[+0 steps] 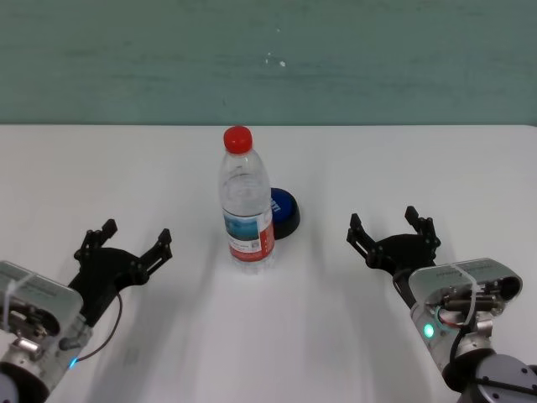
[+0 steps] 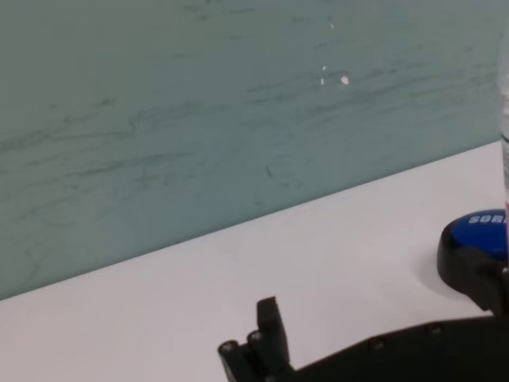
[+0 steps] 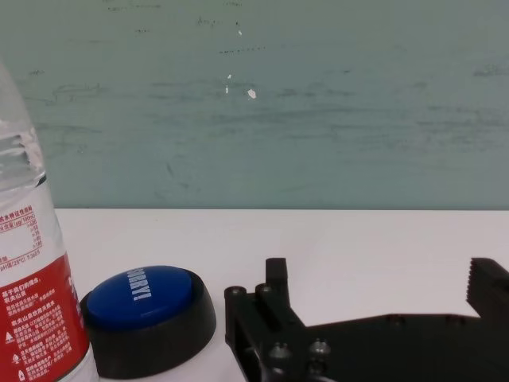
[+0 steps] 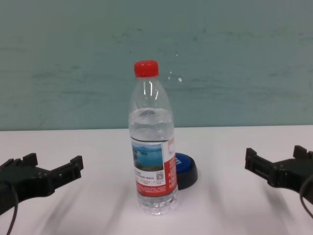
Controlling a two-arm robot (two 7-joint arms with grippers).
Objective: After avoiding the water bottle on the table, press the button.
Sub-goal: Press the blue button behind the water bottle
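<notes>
A clear water bottle [image 1: 247,201] [image 4: 152,147] with a red cap stands upright at the middle of the white table [image 1: 403,159]; its edge shows in the right wrist view [image 3: 32,286]. Just behind it and to its right sits the blue button [image 1: 284,210] [image 4: 187,169] [image 3: 145,298] [image 2: 481,239] on a black base, partly hidden by the bottle. My left gripper [image 1: 136,238] [image 4: 51,166] rests open near the table's front left. My right gripper [image 1: 383,222] [image 4: 276,157] [image 3: 382,282] is open at the front right, level with the button.
A teal wall [image 1: 268,59] runs along the table's far edge. Bare white tabletop lies on both sides of the bottle and between my right gripper and the button.
</notes>
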